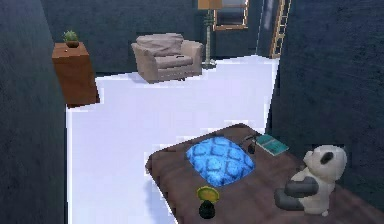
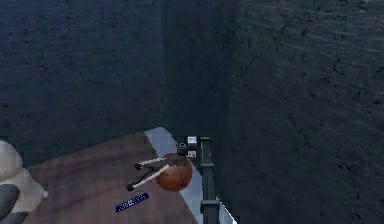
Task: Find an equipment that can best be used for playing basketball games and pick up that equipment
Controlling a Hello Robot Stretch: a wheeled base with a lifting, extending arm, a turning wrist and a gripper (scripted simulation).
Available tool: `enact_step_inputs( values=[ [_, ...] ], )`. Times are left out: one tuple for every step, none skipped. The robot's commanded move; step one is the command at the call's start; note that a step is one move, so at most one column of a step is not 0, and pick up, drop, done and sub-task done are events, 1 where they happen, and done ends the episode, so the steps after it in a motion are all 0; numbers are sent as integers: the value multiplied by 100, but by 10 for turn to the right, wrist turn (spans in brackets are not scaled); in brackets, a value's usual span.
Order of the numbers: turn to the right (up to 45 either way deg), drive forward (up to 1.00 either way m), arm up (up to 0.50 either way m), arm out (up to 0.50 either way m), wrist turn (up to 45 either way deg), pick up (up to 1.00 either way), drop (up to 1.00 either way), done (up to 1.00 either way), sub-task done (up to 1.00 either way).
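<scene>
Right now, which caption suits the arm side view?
The tool near an orange ball, brown surface behind, dark walls around.

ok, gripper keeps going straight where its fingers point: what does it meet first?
Probably the white-and-black panda plush at the left edge; the brown surface between it and the gripper looks free, depth unclear.

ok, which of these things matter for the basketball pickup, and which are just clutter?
Job:
- orange-brown ball, likely the basketball, on the brown surface
- gripper by it; cannot tell whether it holds anything

Lying about:
- panda plush
- blue pillow
- book
- armchair
- potted plant
</scene>
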Motion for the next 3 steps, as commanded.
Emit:
enact_step_inputs(
  values=[
    [0, 0, 0, 0, 450, 0, 0, 0, 0],
    [0, 0, 0, 0, 210, 0, 0, 0, 0],
    [0, 0, -30, 0, 0, 0, 0, 0, 0]
  ],
)
